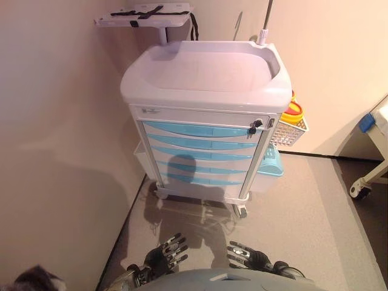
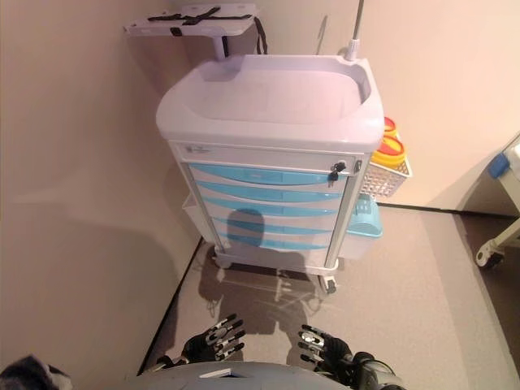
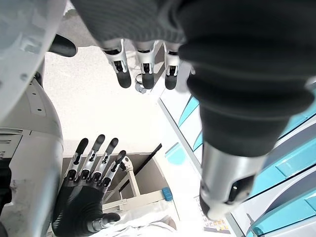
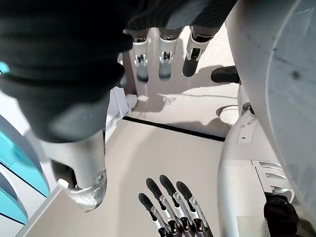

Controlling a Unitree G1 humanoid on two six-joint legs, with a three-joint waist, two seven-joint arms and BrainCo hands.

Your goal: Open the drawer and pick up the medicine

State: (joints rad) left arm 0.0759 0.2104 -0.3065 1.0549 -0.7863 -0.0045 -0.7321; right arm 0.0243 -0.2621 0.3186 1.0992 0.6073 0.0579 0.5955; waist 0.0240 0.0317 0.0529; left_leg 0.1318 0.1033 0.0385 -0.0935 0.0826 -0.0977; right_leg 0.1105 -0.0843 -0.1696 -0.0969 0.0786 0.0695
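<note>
A white medical cart (image 1: 206, 79) stands ahead against the wall, with several blue drawers (image 1: 200, 148) in its front, all shut. A small key lock (image 1: 254, 126) sits at the top drawer's right end. No medicine shows in any view. My left hand (image 1: 165, 253) hangs low at the bottom of the eye views, fingers straight and holding nothing. My right hand (image 1: 250, 257) hangs beside it, fingers also straight and holding nothing. Both hands are well short of the cart, over the grey floor. The left wrist view shows the drawer fronts (image 3: 291, 163) close by.
A white wire basket (image 1: 290, 128) with yellow and orange containers hangs on the cart's right side, above a pale blue bin (image 1: 270, 162). A tray arm (image 1: 145, 17) sticks up behind the cart. A wall runs along the left. A wheeled bed frame (image 1: 371, 176) stands at far right.
</note>
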